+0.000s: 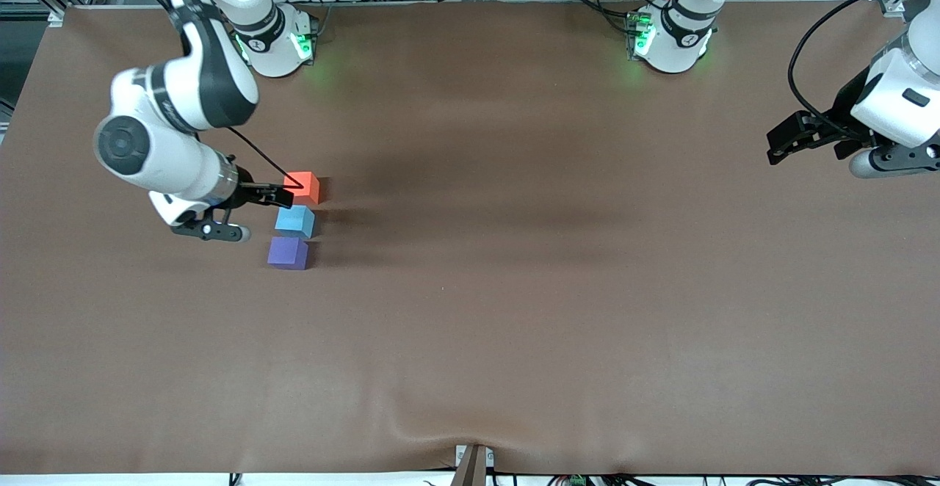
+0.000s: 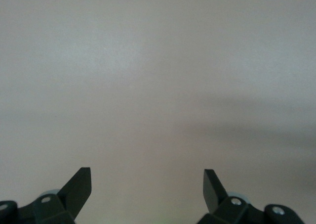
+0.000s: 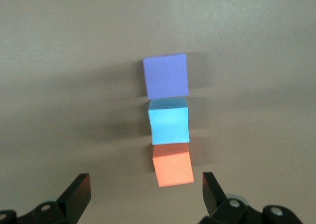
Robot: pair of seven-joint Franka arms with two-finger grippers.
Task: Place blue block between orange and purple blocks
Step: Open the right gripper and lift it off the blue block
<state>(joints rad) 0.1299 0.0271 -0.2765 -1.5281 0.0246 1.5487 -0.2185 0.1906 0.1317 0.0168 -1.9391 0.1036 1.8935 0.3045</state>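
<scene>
Three small cubes lie in a short line toward the right arm's end of the table. The orange block (image 1: 302, 186) is farthest from the front camera, the blue block (image 1: 295, 221) is in the middle, and the purple block (image 1: 288, 252) is nearest. In the right wrist view the purple (image 3: 166, 75), blue (image 3: 169, 120) and orange (image 3: 172, 167) blocks sit edge to edge. My right gripper (image 1: 275, 196) (image 3: 145, 177) is open and empty, up over the table beside the orange block. My left gripper (image 1: 789, 141) (image 2: 147, 172) is open and empty, waiting at the left arm's end.
The brown table cover (image 1: 514, 288) is bare apart from the cubes, and the left wrist view shows only this cover (image 2: 158, 85). The arm bases (image 1: 672, 38) stand along the table's edge farthest from the front camera.
</scene>
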